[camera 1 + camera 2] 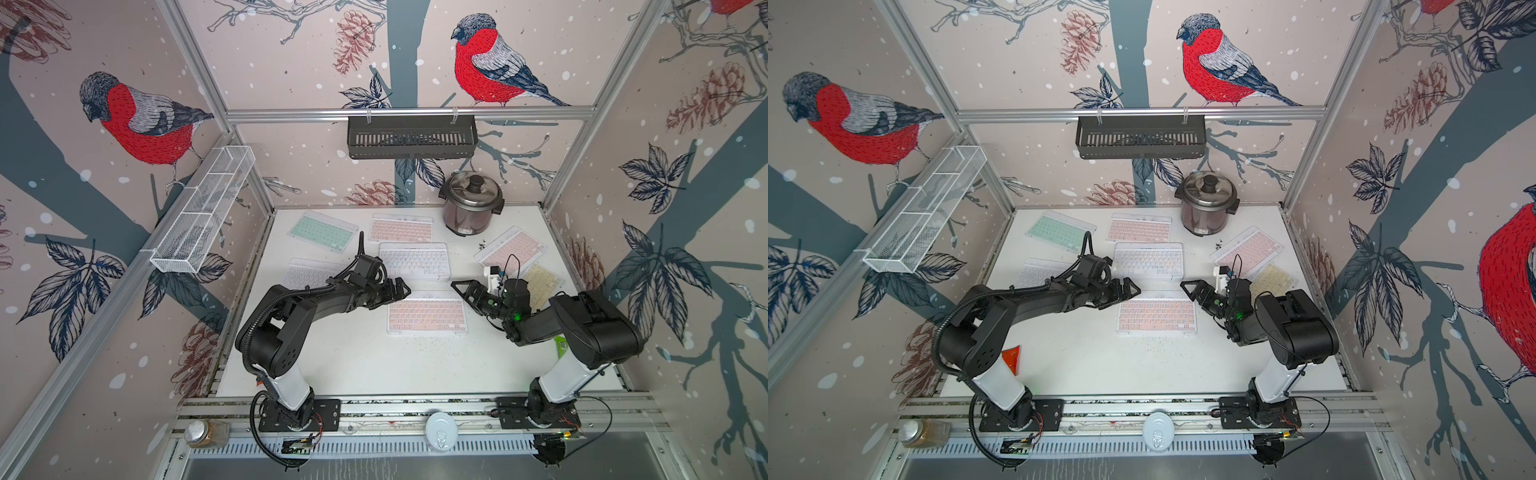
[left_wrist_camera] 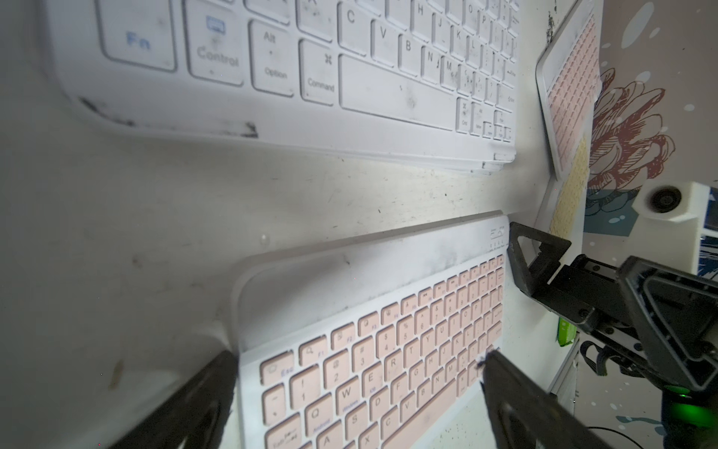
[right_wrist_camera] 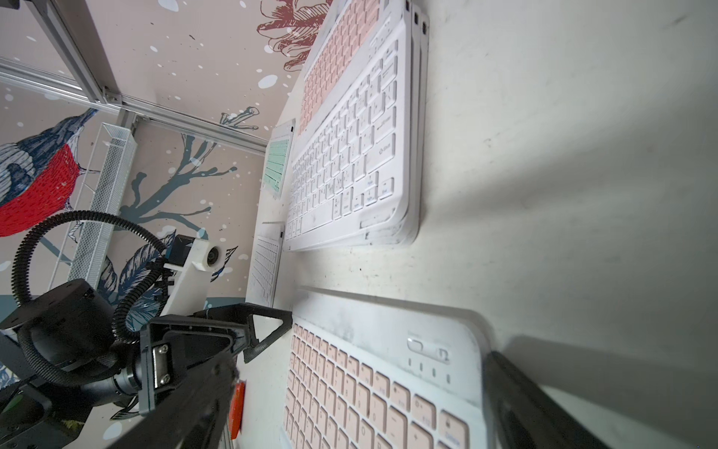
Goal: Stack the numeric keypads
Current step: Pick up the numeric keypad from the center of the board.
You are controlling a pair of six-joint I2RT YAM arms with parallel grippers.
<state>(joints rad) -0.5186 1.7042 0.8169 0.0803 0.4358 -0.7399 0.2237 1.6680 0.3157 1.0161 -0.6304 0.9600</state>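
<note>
On the table (image 1: 353, 361), a pink keypad (image 1: 427, 314) lies flat near the middle. At its far corners hover the left hand (image 1: 401, 289) and the right hand (image 1: 460, 292), fingers of both apart, gripping nothing. Just behind sits a white keypad stack (image 1: 414, 260).

Both top views look steeply down from above the front edge of the bench (image 1: 353, 361) toward its back edge, covering all of it. The wrist views skim close over its middle from opposite sides, sharing the front pink keypad (image 2: 388, 369) and the white keypad (image 3: 349, 155) behind it.
</note>
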